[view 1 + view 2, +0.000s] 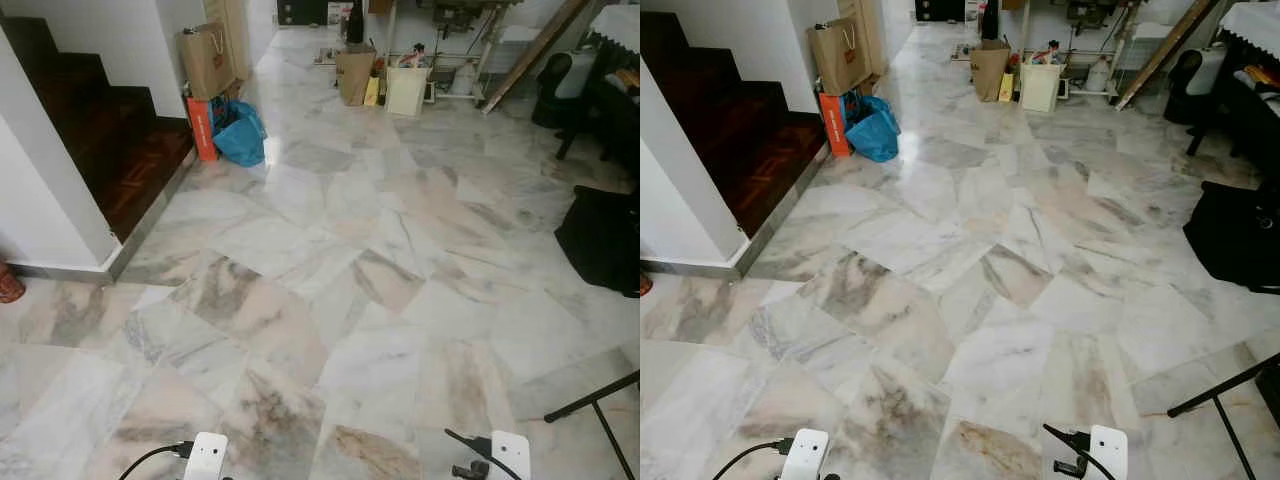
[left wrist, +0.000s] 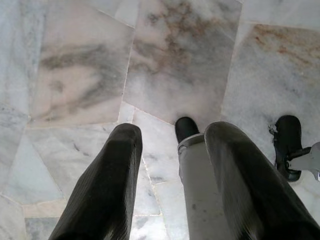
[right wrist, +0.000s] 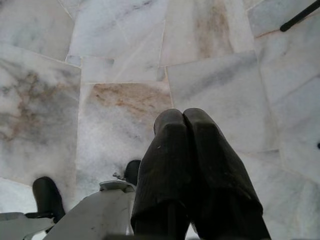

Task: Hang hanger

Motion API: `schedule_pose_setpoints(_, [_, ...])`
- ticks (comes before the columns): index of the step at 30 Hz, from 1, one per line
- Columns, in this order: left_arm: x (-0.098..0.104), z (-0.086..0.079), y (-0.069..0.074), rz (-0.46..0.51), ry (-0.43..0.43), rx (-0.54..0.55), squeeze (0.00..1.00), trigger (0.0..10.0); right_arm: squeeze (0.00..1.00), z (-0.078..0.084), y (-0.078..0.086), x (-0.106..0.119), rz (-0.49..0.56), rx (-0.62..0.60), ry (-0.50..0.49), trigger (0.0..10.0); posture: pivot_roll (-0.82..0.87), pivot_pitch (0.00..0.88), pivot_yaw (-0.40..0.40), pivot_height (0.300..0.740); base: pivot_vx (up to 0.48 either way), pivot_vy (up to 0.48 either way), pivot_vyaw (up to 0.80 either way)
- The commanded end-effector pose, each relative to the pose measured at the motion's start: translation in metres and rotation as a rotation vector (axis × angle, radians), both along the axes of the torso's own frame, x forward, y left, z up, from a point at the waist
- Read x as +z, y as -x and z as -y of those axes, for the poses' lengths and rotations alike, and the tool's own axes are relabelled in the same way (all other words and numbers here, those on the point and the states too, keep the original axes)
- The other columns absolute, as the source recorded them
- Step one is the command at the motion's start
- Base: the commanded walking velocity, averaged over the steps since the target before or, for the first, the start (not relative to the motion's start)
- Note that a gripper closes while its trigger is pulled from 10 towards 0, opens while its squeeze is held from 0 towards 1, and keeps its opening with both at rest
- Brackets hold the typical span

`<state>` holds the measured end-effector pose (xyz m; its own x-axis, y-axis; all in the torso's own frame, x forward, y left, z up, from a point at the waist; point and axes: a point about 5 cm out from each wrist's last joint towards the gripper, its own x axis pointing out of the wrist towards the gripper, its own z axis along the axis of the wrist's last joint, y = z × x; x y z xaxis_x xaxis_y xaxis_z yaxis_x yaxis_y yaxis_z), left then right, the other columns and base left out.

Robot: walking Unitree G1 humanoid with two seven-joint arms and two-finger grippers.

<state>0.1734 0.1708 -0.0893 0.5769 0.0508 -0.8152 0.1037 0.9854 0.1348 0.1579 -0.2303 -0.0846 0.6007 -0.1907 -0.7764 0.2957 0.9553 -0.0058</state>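
**No hanger in sight: both arms hang idle over marble**

The task looks to be at its searching or walking stage. No hanger can be made out, nor any rail to hang it on, so where the task's thing lies cannot be told from here. The next move, by my judgement, calls for turning or walking on until a hanger comes into view, then bringing a gripper up from its hanging pose.

The left gripper (image 2: 170,150) points straight down at the floor (image 1: 330,260) with its two fingers spread apart and nothing between them. The right gripper (image 3: 184,117) also points down, its fingers pressed together tip to tip, empty.

The floor is polished marble in irregular slabs, white and grey with rust and pink veins, glossy enough to throw glare. To the left, dark wooden stairs (image 1: 110,140) rise beside a white wall. At their foot sit a blue bag (image 1: 241,134), soft and crumpled, an orange box (image 1: 202,127), and a brown paper bag (image 1: 206,60). Farther off stand a cardboard box (image 1: 354,74) and a pale bin (image 1: 407,89). A thin black stand leg (image 1: 592,400) crosses the lower right.
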Motion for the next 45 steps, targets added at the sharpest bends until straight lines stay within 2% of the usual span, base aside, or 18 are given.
schedule_pose_setpoints(1, [-0.004, 0.006, 0.007, -0.026, -0.012, -0.019, 0.0, 10.0, 0.0, 0.004, -0.001, 0.002, 0.014, -0.01, 0.001, 10.0, -0.09, 0.0, 0.017, 0.74, 0.0, 0.0, 0.0])
schedule_pose_setpoints(4, [0.003, -0.017, -0.004, -0.01, -0.023, -0.005, 0.0, 10.0, 0.0, 0.005, -0.001, 0.002, 0.019, -0.018, 0.007, 10.0, -0.09, 0.0, 0.015, 0.74, 0.0, 0.0, 0.0])
schedule_pose_setpoints(8, [0.005, -0.023, -0.007, -0.007, -0.037, 0.012, 0.0, 10.0, 0.0, 0.006, -0.003, 0.003, 0.031, -0.007, 0.012, 10.0, -0.1, 0.0, 0.005, 0.74, 0.0, 0.0, 0.0])
schedule_pose_setpoints(11, [0.007, -0.033, -0.009, 0.01, -0.042, 0.11, 0.0, 10.0, 0.0, 0.008, -0.007, 0.006, 0.048, 0.009, 0.013, 10.0, -0.1, 0.0, -0.013, 0.74, 0.0, 0.0, 0.0])
schedule_pose_setpoints(15, [0.008, -0.04, -0.007, 0.009, -0.059, 0.135, 0.0, 10.0, 0.0, 0.007, -0.011, 0.007, 0.054, 0.042, -0.001, 10.0, -0.09, 0.0, -0.024, 0.74, 0.0, 0.0, 0.0])
schedule_pose_setpoints(24, [0.009, -0.037, -0.01, 0.008, -0.041, 0.115, 0.0, 10.0, 0.0, 0.007, -0.011, 0.007, 0.038, 0.057, 0.017, 10.0, -0.1, 0.0, -0.019, 0.74, 0.0, 0.0, 0.0])
schedule_pose_setpoints(35, [0.006, -0.037, -0.006, -0.008, -0.004, 0.109, 0.0, 10.0, 0.0, 0.004, -0.003, 0.002, -0.003, 0.048, 0.011, 10.0, -0.12, 0.0, 0.004, 0.74, 0.0, 0.0, -0.8])
schedule_pose_setpoints(45, [0.006, -0.039, -0.004, -0.014, -0.006, 0.087, 0.0, 10.0, 0.0, 0.0, 0.0, 0.0, -0.014, 0.051, 0.011, 10.0, -0.14, 0.0, 0.018, 0.74, 0.0, 0.0, -0.79])
